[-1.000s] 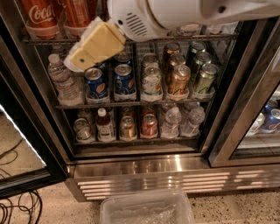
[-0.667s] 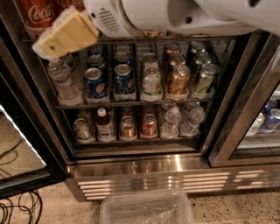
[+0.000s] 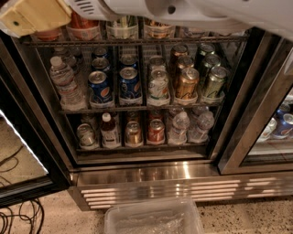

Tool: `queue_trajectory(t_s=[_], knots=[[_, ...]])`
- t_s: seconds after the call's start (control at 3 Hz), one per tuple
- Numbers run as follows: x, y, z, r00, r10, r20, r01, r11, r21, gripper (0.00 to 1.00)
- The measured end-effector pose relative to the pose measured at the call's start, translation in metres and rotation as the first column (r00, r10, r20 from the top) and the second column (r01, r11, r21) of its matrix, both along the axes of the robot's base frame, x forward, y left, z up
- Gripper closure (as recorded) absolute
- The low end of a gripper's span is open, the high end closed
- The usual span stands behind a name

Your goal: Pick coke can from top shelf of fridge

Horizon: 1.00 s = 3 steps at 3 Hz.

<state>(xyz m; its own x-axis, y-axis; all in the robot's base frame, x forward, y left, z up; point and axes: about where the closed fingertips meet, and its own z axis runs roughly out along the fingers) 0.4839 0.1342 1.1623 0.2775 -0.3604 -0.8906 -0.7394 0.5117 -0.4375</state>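
Observation:
The fridge (image 3: pixel 183 187) stands open in front of me, with wire racks of drinks and a ribbed steel base grille. The top shelf (image 3: pixel 137 42) runs along the upper edge, fronted by clear can trays. My gripper (image 3: pixel 32 16), beige, is at the top left corner, in front of the left end of that shelf. Only the red base of a can (image 3: pixel 48 34) shows just under it, so the coke can's script is hidden. An orange-red can (image 3: pixel 83 23) stands in the tray to its right. My white arm (image 3: pixel 192 10) spans the top of the view.
On the middle rack stand a water bottle (image 3: pixel 64 82), blue Pepsi cans (image 3: pixel 100 87), a gold can (image 3: pixel 185 83) and green cans (image 3: pixel 214 82). The open door (image 3: pixel 27 183) is at the left, with cables (image 3: pixel 18 219) on the floor. A clear plastic bin (image 3: pixel 153 219) sits below the grille.
My arm has swung left and upward. The gripper went from the middle of the top shelf to its left end and now covers the red Coca-Cola can seen earlier.

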Motion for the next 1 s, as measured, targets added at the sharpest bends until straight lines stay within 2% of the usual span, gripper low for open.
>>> queue_trajectory(t_s=[0.33,0.67,1.0], knots=[[-0.018,0.026,-0.006,0.9996,0.021,-0.020,-0.021,1.000,-0.008,0.00],[-0.037,0.064,-0.033,0.9902,0.045,-0.132,-0.041,0.999,0.034,0.00],[-0.049,0.096,-0.069,0.9631,0.066,-0.261,-0.043,0.995,0.094,0.00]])
